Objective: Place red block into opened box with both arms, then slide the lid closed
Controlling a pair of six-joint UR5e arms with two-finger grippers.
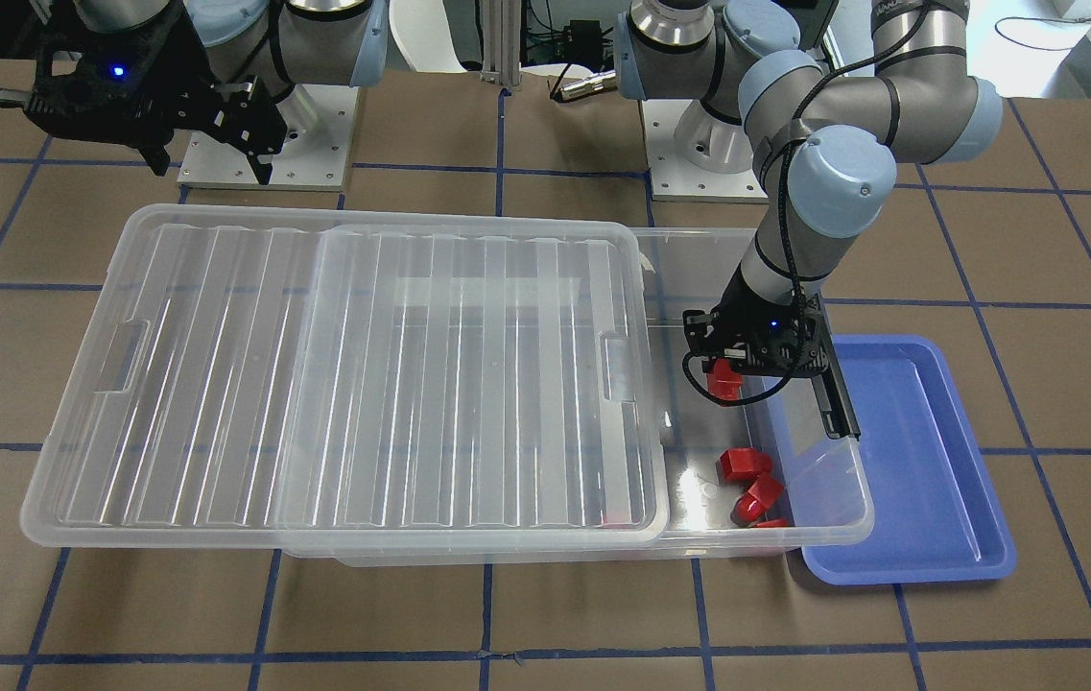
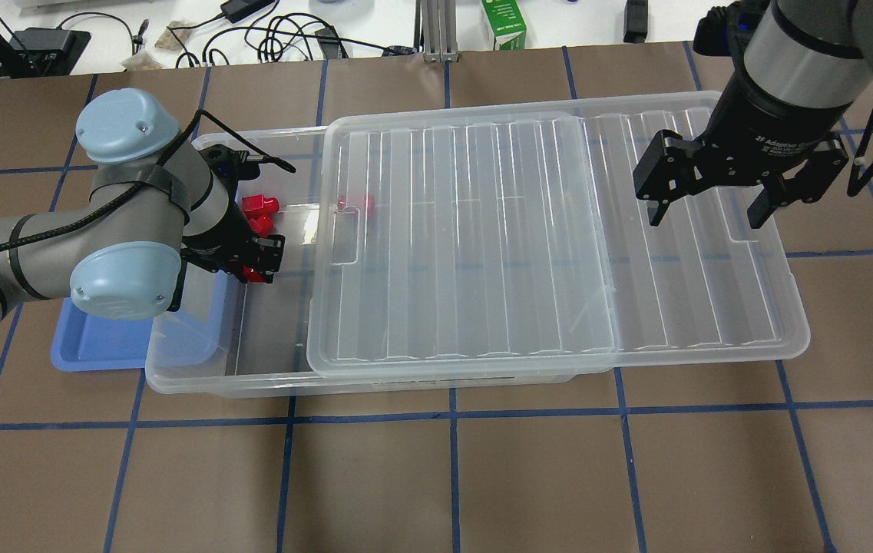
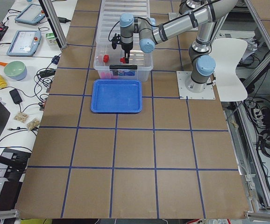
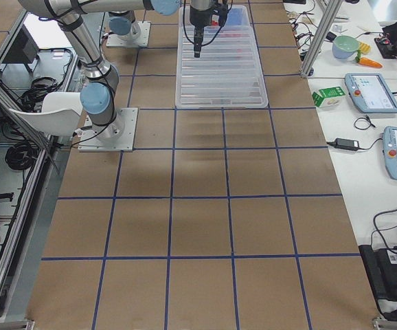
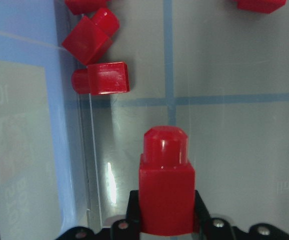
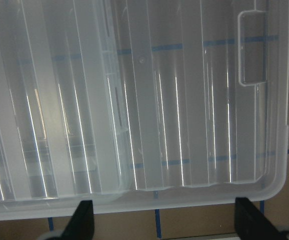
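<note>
The left gripper has its fingers clamped on the red block, stub pointing away from the wrist, over the uncovered end of the box. Other red blocks lie loose on the box floor beyond it, bunched toward the operators' side wall, and one more shows through the lid's edge. The black latch bar runs along the short rim just beside the gripper, with the blue tray outside that rim.

The lid covers most of the box and overhangs its other end, so only this narrow strip is open. The left arm reaches across the tray, wrist bent straight down.

The right gripper hangs above the overhanging end of the lid near its notch, jaws spread wide and touching nothing. The right arm is upright above it, and the table around is bare brown board.
</note>
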